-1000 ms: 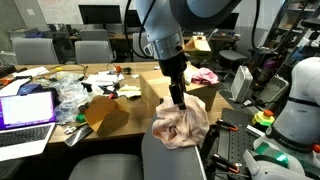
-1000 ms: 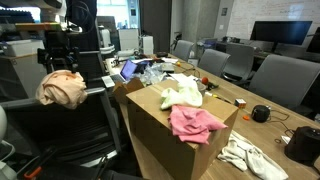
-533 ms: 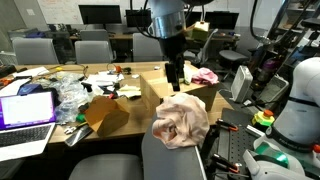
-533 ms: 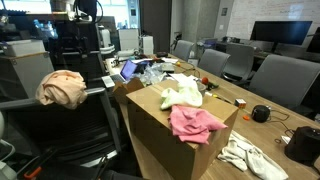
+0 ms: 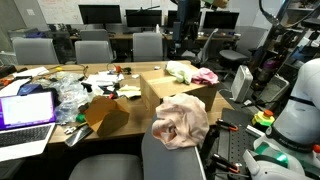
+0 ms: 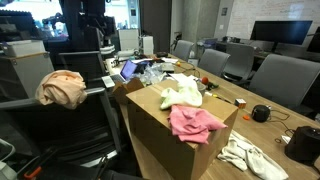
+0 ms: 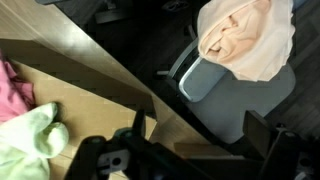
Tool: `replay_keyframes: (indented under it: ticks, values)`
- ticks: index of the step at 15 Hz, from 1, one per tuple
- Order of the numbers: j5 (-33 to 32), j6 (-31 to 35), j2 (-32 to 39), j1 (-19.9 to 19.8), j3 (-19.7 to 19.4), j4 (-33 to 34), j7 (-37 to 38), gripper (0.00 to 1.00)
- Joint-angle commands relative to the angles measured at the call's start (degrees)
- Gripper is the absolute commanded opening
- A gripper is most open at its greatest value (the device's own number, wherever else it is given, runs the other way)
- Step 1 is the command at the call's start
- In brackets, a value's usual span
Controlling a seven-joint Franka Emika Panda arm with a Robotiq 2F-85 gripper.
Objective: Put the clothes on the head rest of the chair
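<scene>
A peach cloth (image 5: 181, 121) lies draped over the headrest of the grey chair (image 5: 172, 163); it also shows in an exterior view (image 6: 62, 88) and in the wrist view (image 7: 245, 35). My gripper (image 7: 200, 132) is open and empty, high above the cardboard box (image 6: 165, 135) and apart from the cloth. It sits near the top of both exterior views (image 5: 184, 28) (image 6: 99, 38). A pink cloth (image 6: 195, 123) and a pale green cloth (image 6: 182, 96) lie on the box.
A wooden table (image 5: 110, 82) holds a laptop (image 5: 26, 110), plastic bags and clutter. A white cloth (image 6: 246, 156) lies on the table by the box. A white machine (image 5: 300, 100) stands beside the chair. Office chairs ring the table.
My gripper has risen and moved away from the peach cloth, back over the box. The cloth stays on the headrest.
</scene>
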Motion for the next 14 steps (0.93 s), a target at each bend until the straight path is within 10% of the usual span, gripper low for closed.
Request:
replay_keyframes:
  ticks: [1, 14]
  values:
    - [2.31, 2.64, -1.37, -3.73, -3.24, -1.14, 2.1, 1.0]
    - [0.75, 15.68, 7.83, -12.66, -11.1, -0.38, 2.66, 1.0]
